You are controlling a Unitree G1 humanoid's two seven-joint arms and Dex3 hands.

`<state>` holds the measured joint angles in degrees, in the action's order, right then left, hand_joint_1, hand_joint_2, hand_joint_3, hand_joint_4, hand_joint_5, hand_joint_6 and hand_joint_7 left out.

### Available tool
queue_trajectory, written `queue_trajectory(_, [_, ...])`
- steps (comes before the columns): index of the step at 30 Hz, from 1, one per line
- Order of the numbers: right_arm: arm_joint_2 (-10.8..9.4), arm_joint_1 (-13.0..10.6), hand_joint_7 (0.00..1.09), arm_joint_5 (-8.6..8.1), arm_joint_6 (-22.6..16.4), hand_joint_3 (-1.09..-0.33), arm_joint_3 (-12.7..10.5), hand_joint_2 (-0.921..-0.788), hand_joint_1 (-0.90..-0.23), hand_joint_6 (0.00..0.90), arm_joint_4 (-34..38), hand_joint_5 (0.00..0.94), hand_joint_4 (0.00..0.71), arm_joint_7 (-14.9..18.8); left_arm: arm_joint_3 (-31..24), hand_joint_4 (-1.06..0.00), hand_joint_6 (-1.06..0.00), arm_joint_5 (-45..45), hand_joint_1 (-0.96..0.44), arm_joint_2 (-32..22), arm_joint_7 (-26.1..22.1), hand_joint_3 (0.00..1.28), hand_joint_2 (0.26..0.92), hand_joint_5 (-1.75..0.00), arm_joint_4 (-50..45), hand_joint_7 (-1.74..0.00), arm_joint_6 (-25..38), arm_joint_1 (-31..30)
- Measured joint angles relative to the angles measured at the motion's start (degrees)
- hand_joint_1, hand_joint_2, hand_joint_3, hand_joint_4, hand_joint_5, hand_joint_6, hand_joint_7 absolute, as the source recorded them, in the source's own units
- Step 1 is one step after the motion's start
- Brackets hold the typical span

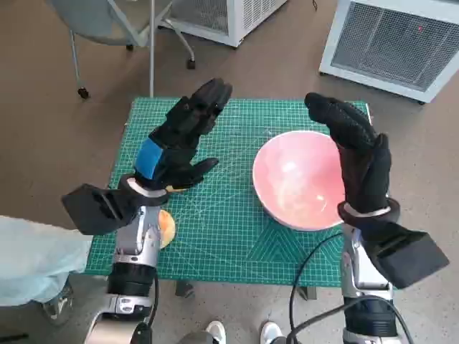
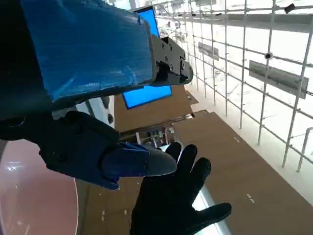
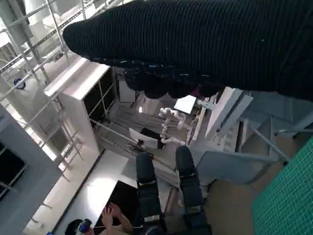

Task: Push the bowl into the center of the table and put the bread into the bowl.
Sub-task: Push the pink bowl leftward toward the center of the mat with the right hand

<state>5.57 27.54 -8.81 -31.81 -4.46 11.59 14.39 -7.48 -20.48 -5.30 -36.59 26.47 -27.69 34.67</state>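
My left hand [image 1: 179,143], black with blue tape on its back, is raised over the left part of the green gridded cutting mat [image 1: 222,236] that covers the small bench. Its fingers [image 1: 208,100] are stretched forward and apart, and they hold nothing. My right hand [image 1: 355,154], in the black knitted glove, is lifted above the right side of the round pale pink bowl [image 1: 297,179]. Its fingers [image 1: 326,107] are also spread and hold nothing; the glove does not touch the bowl's rim.

The bowl stands upright on the right half of the mat, about midway between its near and far edges, and nothing lies inside it. The piece of yellowish bread [image 1: 166,228] lies on the mat near its near left edge, just beside my left forearm, which hides a part of it. The bread and the bowl are well apart.

In the left wrist view the gloved right hand [image 2: 178,205] shows with its fingers spread, and a pink edge of the bowl [image 2: 34,196] is beside it. A grey rolling chair [image 1: 100,21] and a white ventilated cabinet [image 1: 391,39] stand on the brown floor beyond the bench.
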Motion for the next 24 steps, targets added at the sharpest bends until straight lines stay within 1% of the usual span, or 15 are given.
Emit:
queue_trajectory(19, [-0.01,-0.01,0.55,-0.04,0.06,-0.719,-0.11,-0.921,-0.663,-0.001,-0.07,0.001,0.188,-0.02,-0.07,-0.16,-0.25,0.0,-0.53,0.0,0.02,0.31,0.921,0.0,0.02,-0.18,0.0,0.03])
queue_trajectory(24, [0.44,-0.08,0.55,-0.3,0.08,-0.717,-0.76,-0.921,-0.664,0.0,-0.09,0.002,0.191,0.0,-0.06,-0.16,-0.24,0.01,-0.54,0.02,0.05,0.31,0.921,0.0,0.02,-0.17,0.0,0.03])
